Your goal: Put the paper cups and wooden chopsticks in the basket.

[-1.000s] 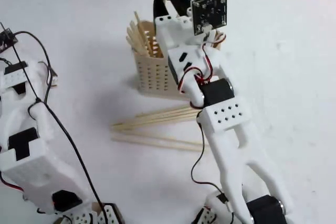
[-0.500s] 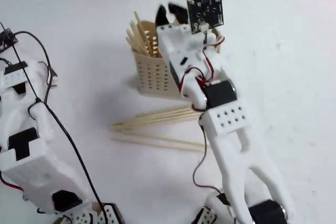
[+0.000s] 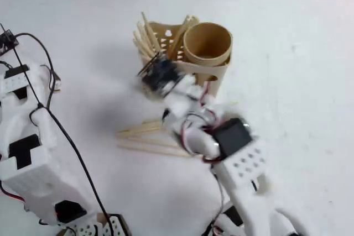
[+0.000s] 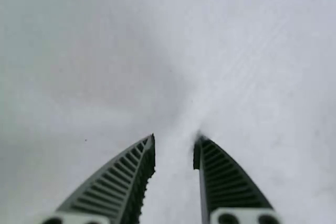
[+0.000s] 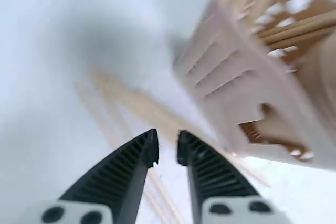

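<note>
Basket (image 3: 213, 77) is standing upper centre of the high view on the white bench (image 3: 298, 81). A stack of paper cups (image 3: 207, 41) is sitting upright inside it, on the right side. A bunch of wooden chopsticks (image 3: 145, 38) is leaning out of the basket's left side. More loose chopsticks (image 3: 138, 132) are lying flat on the bench just below the basket, mid-frame, partly under the right arm (image 3: 235, 139). That arm is stretching from the bottom edge up toward the basket's lower left corner. In the right wrist view, the right jaws are hanging over the bench beside the basket (image 5: 236, 77), above the blurred loose chopsticks (image 5: 131, 103). They are nearly closed with a thin gap and are gripping nothing. The left arm (image 3: 27, 158) is sitting folded at the left edge of the high view. Its left jaws are pointing at bare bench (image 4: 105, 51), parted a little and holding nothing.
</note>
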Controlling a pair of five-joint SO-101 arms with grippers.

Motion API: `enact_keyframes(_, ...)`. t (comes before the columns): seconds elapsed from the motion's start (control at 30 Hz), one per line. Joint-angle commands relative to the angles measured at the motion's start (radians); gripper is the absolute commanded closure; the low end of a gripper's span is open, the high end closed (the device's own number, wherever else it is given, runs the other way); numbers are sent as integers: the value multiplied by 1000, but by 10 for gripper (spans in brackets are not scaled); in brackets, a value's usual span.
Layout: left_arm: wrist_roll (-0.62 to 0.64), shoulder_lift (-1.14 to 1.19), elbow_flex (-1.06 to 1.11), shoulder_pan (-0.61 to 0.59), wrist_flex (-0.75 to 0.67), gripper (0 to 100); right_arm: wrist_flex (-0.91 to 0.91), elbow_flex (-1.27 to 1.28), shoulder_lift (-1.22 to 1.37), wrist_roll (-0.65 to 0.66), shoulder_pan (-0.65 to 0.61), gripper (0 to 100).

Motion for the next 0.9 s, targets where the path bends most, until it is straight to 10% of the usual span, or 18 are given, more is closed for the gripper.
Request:
enact_keyframes(0.0,-11,-4,-46,13,-5,861,-70,149,101,163,-71,853)
enact_keyframes(0.4,-11,-4,-46,12,-5,861,-526,322,469,285,-44,889)
enact_keyframes(0.87,-11,-4,-46,12,-5,861,-556,322,567,290,-7,973)
